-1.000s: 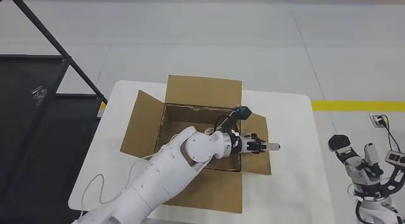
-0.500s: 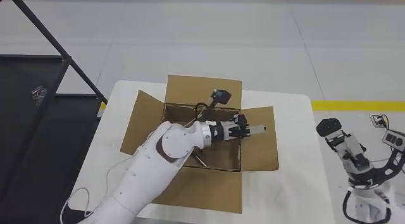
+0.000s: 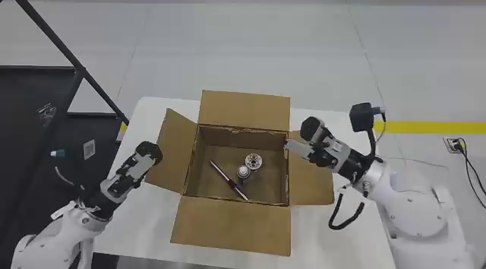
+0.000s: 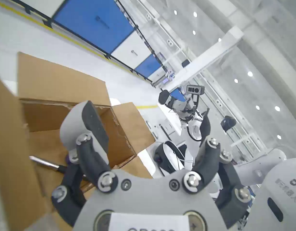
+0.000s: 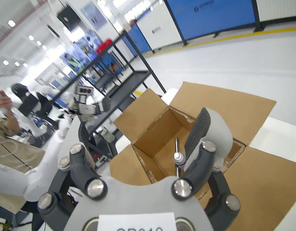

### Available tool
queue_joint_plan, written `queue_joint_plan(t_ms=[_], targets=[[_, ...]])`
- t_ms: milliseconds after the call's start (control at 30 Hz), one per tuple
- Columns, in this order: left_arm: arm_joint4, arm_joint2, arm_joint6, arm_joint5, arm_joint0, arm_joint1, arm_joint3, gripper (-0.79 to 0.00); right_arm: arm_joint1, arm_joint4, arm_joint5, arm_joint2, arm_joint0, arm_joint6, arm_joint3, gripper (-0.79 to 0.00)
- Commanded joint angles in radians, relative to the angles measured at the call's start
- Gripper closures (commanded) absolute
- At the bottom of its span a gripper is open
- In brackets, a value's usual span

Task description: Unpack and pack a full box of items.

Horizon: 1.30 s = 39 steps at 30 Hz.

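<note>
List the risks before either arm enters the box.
1. The right gripper, open, hovers at the right flap of the box; going down it may snag the cardboard and shove the box.
2. The thin rod lies close beside the small can on the box floor; a grasp at one may knock the other.
3. The left gripper is near the left flap and might bump it.

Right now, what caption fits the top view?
Open box holds a pen; left gripper and right gripper flank it.

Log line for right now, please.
box open, items inside | left gripper open, outside box | right gripper open, at opposite rim
</note>
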<state>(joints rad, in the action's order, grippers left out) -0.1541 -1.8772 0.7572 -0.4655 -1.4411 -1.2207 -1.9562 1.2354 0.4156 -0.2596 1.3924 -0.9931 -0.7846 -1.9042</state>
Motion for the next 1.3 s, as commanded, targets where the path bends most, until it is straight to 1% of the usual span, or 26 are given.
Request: queue_joint_plan(t_ms=[0, 333, 367, 400, 467, 533, 667, 767, 867, 1033, 1100, 1167, 1200, 1233, 1267], targets=[[-0.035, -0.039, 0.033, -0.026, -0.056, 0.003, -0.004, -0.785, 0.0, 0.01, 0.005, -0.006, 0.005, -0.004, 0.002, -0.785], [-0.035, -0.039, 0.033, -0.026, -0.056, 0.003, -0.004, -0.785, 0.001, 0.017, 0.005, -0.014, 0.004, -0.002, 0.001, -0.785], [-0.035, -0.039, 0.033, -0.026, -0.056, 0.003, -0.004, -0.785, 0.001, 0.056, 0.007, -0.04, 0.011, -0.013, -0.001, -0.785], [-0.035, -0.039, 0.033, -0.026, -0.056, 0.003, -0.004, -0.785, 0.0, 0.12, 0.009, -0.075, 0.033, -0.049, -0.003, -0.785], [-0.035, -0.036, 0.031, -0.021, -0.057, 0.003, -0.003, -0.785, 0.003, 0.214, 0.016, -0.157, 0.09, -0.109, 0.016, -0.785], [-0.024, -0.007, 0.04, 0.002, -0.061, 0.004, -0.005, -0.785, 0.011, 0.325, 0.05, -0.253, 0.157, -0.176, 0.046, -0.785], [-0.001, 0.0, -0.033, 0.045, -0.054, 0.005, 0.018, -0.785, 0.038, 0.505, 0.134, -0.441, 0.281, -0.28, 0.135, -0.785], [-0.005, -0.009, -0.116, 0.118, -0.05, 0.004, 0.034, -0.785, 0.064, 0.591, 0.178, -0.561, 0.358, -0.333, 0.212, -0.785], [-0.01, -0.018, -0.164, 0.167, -0.051, 0.004, 0.04, -0.785, 0.092, 0.6, 0.205, -0.64, 0.415, -0.351, 0.304, -0.785], [-0.011, -0.018, -0.166, 0.17, -0.052, 0.005, 0.041, -0.785, 0.141, 0.566, 0.212, -0.735, 0.496, -0.362, 0.48, -0.785], [-0.011, -0.018, -0.166, 0.17, -0.052, 0.005, 0.041, -0.785, 0.161, 0.521, 0.191, -0.757, 0.523, -0.342, 0.545, -0.785], [-0.011, -0.018, -0.166, 0.17, -0.052, 0.005, 0.041, -0.785, 0.179, 0.518, 0.206, -0.779, 0.552, -0.342, 0.614, -0.785], [-0.011, -0.018, -0.166, 0.17, -0.052, 0.005, 0.041, -0.785, 0.188, 0.514, 0.214, -0.789, 0.563, -0.34, 0.641, -0.742], [-0.011, -0.018, -0.166, 0.17, -0.052, 0.005, 0.041, -0.785, 0.197, 0.501, 0.212, -0.796, 0.572, -0.333, 0.663, -0.73], [-0.011, -0.018, -0.166, 0.17, -0.052, 0.005, 0.041, -0.785, 0.204, 0.49, 0.207, -0.801, 0.58, -0.325, 0.689, -0.736]])
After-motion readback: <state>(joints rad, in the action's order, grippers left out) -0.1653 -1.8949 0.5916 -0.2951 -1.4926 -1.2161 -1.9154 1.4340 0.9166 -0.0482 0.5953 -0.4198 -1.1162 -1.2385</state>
